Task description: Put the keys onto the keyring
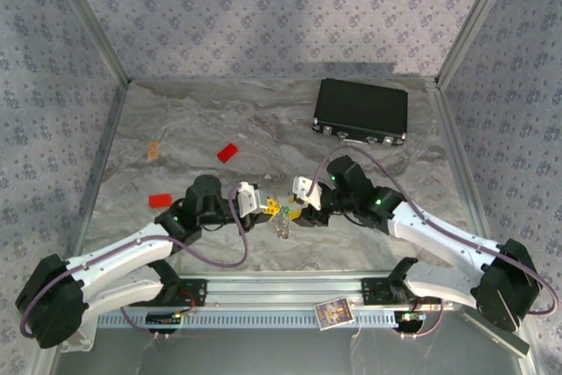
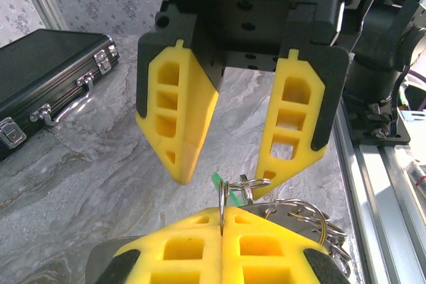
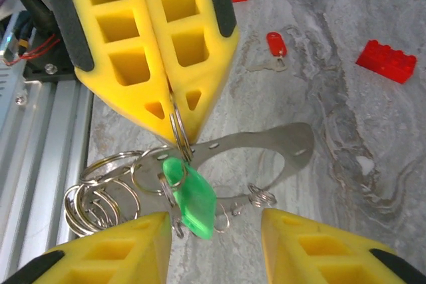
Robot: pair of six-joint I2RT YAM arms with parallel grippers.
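Note:
My left gripper (image 2: pixel 221 223) is shut on the keyring (image 2: pixel 221 199), a thin silvery loop pinched edge-on between its yellow fingertips. In the right wrist view the keyring (image 3: pixel 178 128) hangs from the left gripper's tips, and the green key (image 3: pixel 191 199) dangles from it. My right gripper (image 3: pixel 216 234) is open, with one finger on each side of the green key and neither touching it. The red key (image 3: pixel 275 44) lies flat on the marbled table beyond. From above, the left gripper (image 1: pixel 262 204) and right gripper (image 1: pixel 301 201) meet tip to tip near the front middle.
A flat metal plate (image 3: pixel 296 143) with small rings and a bunch of spare rings (image 3: pixel 96 201) hang under the grippers. Red blocks (image 1: pixel 227 153) (image 1: pixel 160 201) lie to the left, and a black box (image 1: pixel 362 111) stands at the back right. The aluminium rail (image 1: pixel 281 289) runs along the front.

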